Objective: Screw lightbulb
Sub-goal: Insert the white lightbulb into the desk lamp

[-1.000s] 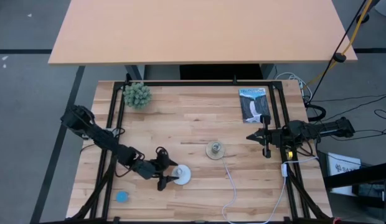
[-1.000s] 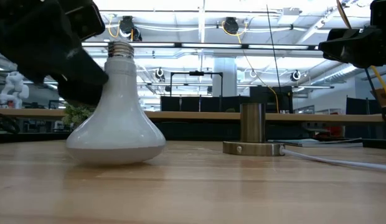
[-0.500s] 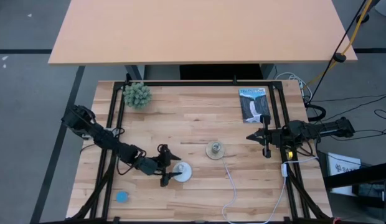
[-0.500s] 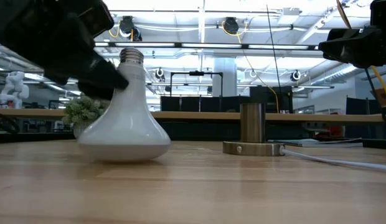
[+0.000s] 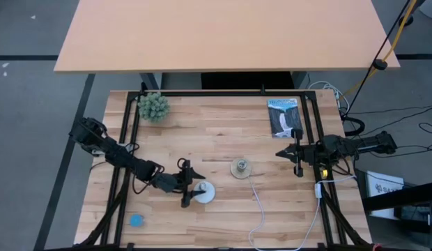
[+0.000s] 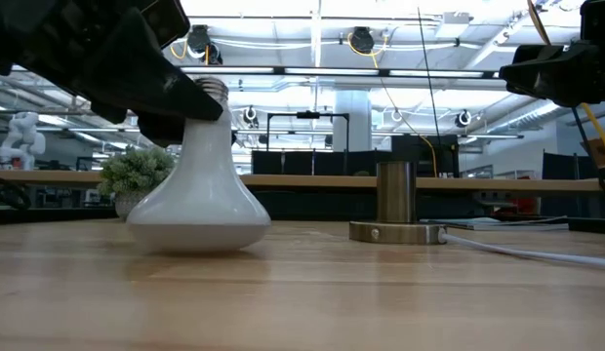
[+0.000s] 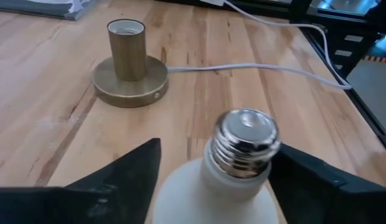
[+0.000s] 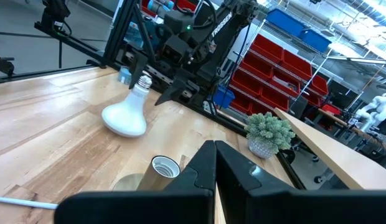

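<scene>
The white lightbulb stands dome-down on the table, its silver screw base pointing up. My left gripper is open, with one finger on each side of the bulb's neck and screw base, as the left wrist view shows. The brass socket stands upright on its round foot, to the right of and beyond the bulb. My right gripper is shut and empty, and hovers to the right of the socket. My left gripper comes level from the table's left, its open fingers on either side of the bulb's neck. One finger lies close against the screw base; I cannot tell whether it touches. The bulb stands on its dome on the table.
A white cord runs from the socket toward the table's near right. A small potted plant stands at the far left and a booklet lies at the far right. A blue disc lies near the front left.
My left gripper has moved toward the table's right, up to the bulb, so its open fingers now stand on either side of the neck. The bulb has slid a little toward the right and stays on its dome.
</scene>
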Controlling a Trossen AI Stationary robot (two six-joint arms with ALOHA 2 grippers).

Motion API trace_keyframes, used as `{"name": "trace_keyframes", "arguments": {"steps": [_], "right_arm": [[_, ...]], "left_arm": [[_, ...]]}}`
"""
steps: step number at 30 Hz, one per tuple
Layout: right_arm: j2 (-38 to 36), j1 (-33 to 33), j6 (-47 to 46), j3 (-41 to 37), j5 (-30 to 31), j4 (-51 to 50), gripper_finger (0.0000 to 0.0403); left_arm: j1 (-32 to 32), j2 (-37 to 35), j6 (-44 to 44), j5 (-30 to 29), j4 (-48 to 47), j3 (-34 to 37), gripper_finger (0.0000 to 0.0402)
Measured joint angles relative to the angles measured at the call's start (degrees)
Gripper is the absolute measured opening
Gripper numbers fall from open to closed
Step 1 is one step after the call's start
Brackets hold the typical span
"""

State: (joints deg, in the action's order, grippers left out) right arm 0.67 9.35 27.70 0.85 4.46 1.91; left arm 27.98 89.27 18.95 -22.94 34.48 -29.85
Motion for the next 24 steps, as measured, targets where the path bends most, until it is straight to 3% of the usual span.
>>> {"name": "trace_keyframes", "arguments": {"steps": [9, 14, 19, 24], "right_arm": [[0.0, 0.0, 0.0, 0.0, 0.0, 0.0, 0.0000], [0.0, 0.0, 0.0, 0.0, 0.0, 0.0, 0.0000], [0.0, 0.0, 0.0, 0.0, 0.0, 0.0, 0.0000], [0.0, 0.0, 0.0, 0.0, 0.0, 0.0, 0.0000]], "left_arm": [[-1.9, 0.0, 5.2, 0.2, 0.2, 0.0, 0.0173], [-3.1, 0.0, 3.5, 0.2, 0.3, 0.0, 0.0153], [-4.0, 0.0, -1.7, 0.1, 0.2, 0.0, 0.0150], [-4.0, 0.0, -16.1, -1.8, 0.2, 0.0, 0.0149]]}}
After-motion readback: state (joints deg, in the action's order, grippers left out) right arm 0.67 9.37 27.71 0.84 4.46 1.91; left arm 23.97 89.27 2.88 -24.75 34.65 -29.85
